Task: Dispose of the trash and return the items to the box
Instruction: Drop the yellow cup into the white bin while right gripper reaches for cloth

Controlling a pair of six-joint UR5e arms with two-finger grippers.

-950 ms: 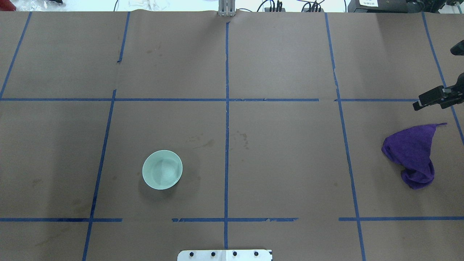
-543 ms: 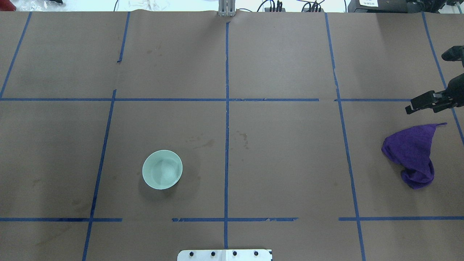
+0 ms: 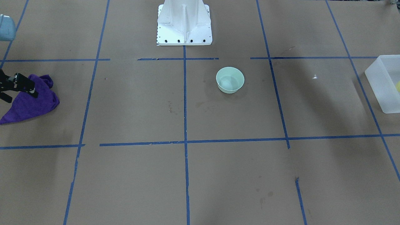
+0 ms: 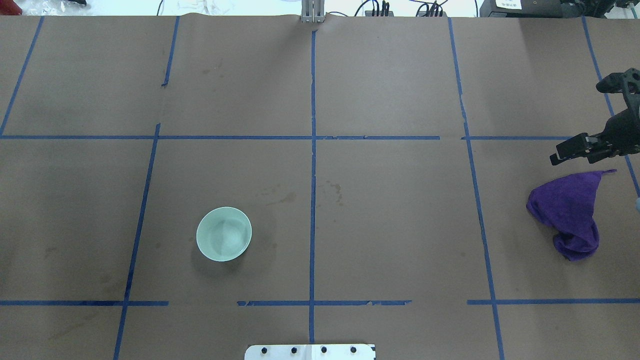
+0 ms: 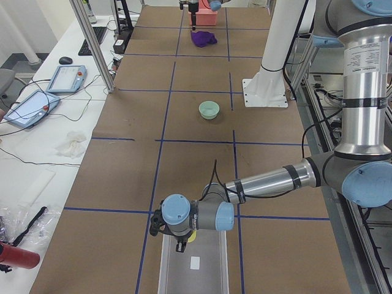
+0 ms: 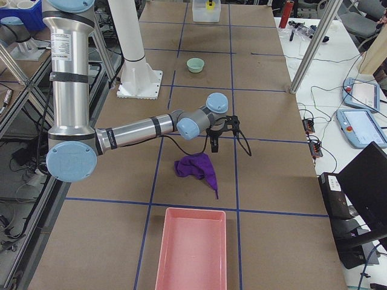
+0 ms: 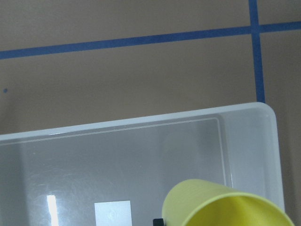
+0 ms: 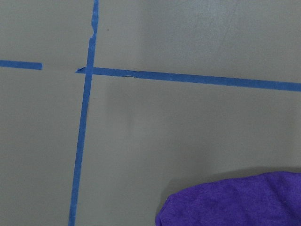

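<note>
One cup (image 7: 225, 207) hung over the left-edge box (image 7: 141, 127) for dropping, hold by left gripper (image 5: 182, 244) untellable; right gripper (image 6: 225, 138) spread empty beside cloth (image 4: 570, 210).

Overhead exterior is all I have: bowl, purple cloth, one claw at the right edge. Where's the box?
Observer: The box sits at the table's end on the robot's left, under the left arm.
Operator: Cup?
Observer: The yellow cup shows over the box's inside in the left wrist view; gripped or released, can't tell.
Operator: Anything past the cloth?
Observer: A pink tray, at the table's right end.
</note>
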